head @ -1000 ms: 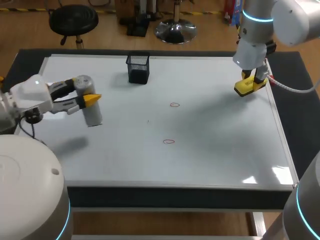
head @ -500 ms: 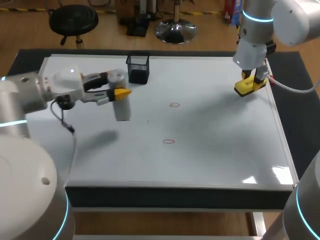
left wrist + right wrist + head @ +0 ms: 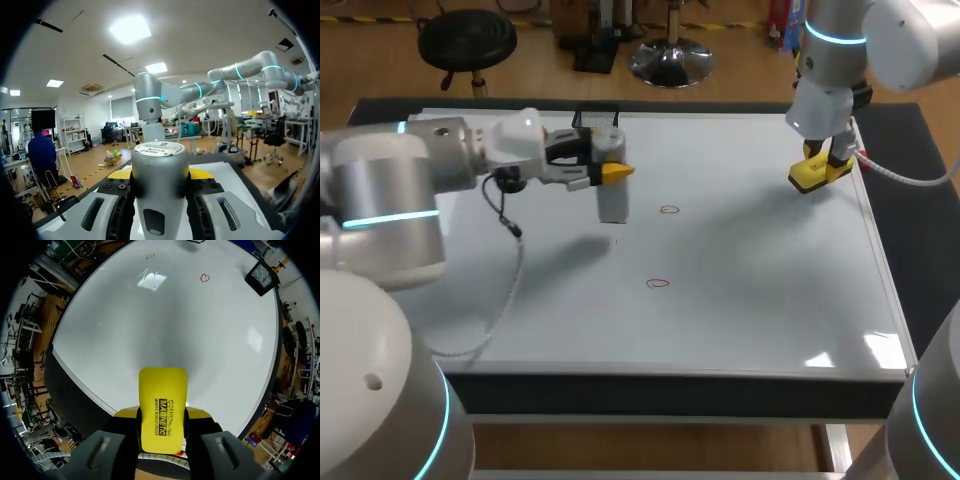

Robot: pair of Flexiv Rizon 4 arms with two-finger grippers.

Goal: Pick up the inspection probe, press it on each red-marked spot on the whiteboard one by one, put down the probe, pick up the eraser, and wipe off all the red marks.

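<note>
left gripper [image 3: 612,172] clamped on probe [image 3: 612,205], upper-middle, just left of upper red mark [image 3: 668,209]: shift right, hold it vertical, press straight down on centre; right gripper [image 3: 817,170] clamps eraser [image 3: 162,405], upper right.

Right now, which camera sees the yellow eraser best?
The right wrist view: the eraser sits big and close, clamped in the right end effector. The head view shows it only small, near the far right edge of the whiteboard. The left wrist view does not show it.
</note>
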